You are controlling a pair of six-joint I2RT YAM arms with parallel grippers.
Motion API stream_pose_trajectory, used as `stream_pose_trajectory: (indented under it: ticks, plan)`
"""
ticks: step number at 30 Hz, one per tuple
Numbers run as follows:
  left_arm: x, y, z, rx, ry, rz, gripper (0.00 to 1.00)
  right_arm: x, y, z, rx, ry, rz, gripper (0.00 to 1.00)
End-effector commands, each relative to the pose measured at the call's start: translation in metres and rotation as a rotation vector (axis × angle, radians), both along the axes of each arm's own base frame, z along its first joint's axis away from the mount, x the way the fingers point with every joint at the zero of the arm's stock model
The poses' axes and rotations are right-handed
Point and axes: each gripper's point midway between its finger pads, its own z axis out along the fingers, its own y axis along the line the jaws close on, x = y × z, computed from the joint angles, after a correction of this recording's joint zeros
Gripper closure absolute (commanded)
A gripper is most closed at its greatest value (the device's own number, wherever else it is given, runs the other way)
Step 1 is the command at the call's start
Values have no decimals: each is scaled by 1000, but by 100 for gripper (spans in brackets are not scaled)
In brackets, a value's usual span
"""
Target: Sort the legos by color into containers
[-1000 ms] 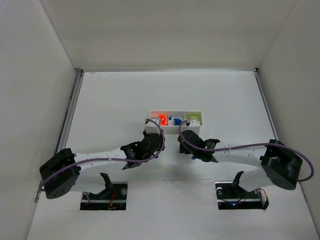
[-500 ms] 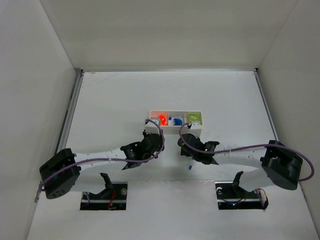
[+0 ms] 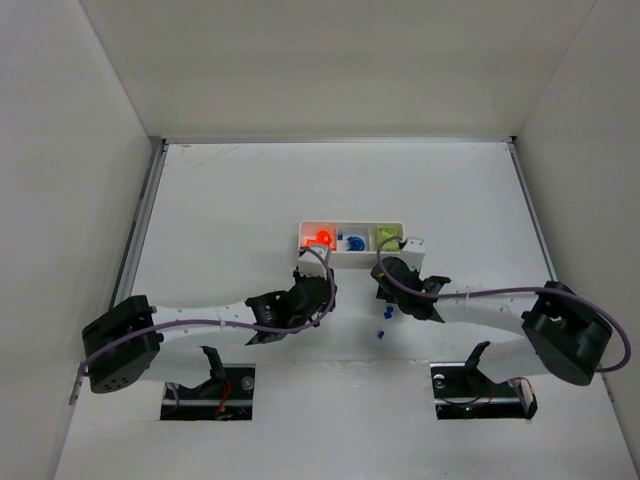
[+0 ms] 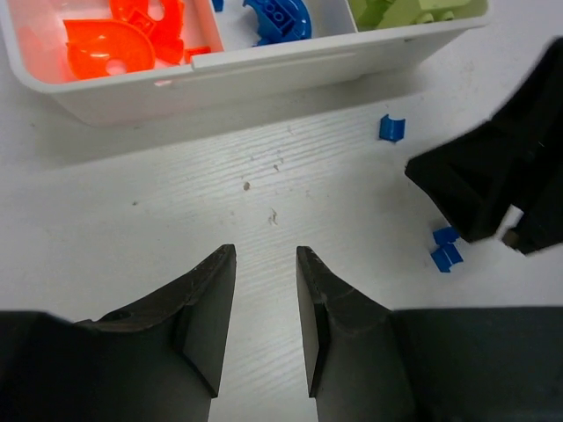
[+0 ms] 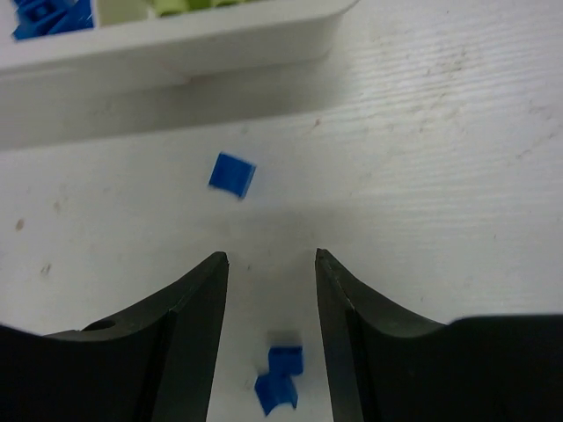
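Bricks are lying loose on the white desk [image 3: 250, 200]: four tiny dark-blue plastic bricks [image 5: 232, 174]. One is sitting alone near the long white plastic tray [image 4: 264, 75]. Two are sitting side by side, closer to the arms.

The tray's three boxes are holding orange rounded bricks [image 4: 110, 48] on the left, more dark-blue bricks [image 4: 277, 18] in the middle and lime-green bricks [image 4: 413, 10] on the right. I cannot count those.

The left end effector [image 4: 264, 255] is hanging a little open over bare desk, holding nothing. The right end effector [image 5: 271, 257] is standing wider open and empty, and the pair is showing between its fingers. Its black body is sitting just beside that pair.
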Motion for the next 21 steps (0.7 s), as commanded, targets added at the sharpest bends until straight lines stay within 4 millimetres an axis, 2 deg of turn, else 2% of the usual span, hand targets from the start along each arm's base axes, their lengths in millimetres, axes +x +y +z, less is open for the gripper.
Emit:
stream_pose_trajectory:
  ticks: [1, 11, 18, 21]
  plan:
    - [-6, -9, 8, -47, -16, -10, 69, 36, 13, 18, 35, -82, -26, 50]
    - [-38, -15, -14, -6, 20, -106, 68, 52, 29, 3, 26, -65, -25, 52]
    - [-65, -24, -25, 24, 35, -190, 67, 55, 28, -9, -19, -47, -36, 65]
    - [-73, -28, -28, 33, 35, -215, 67, 54, 27, -11, -41, -44, -40, 74]
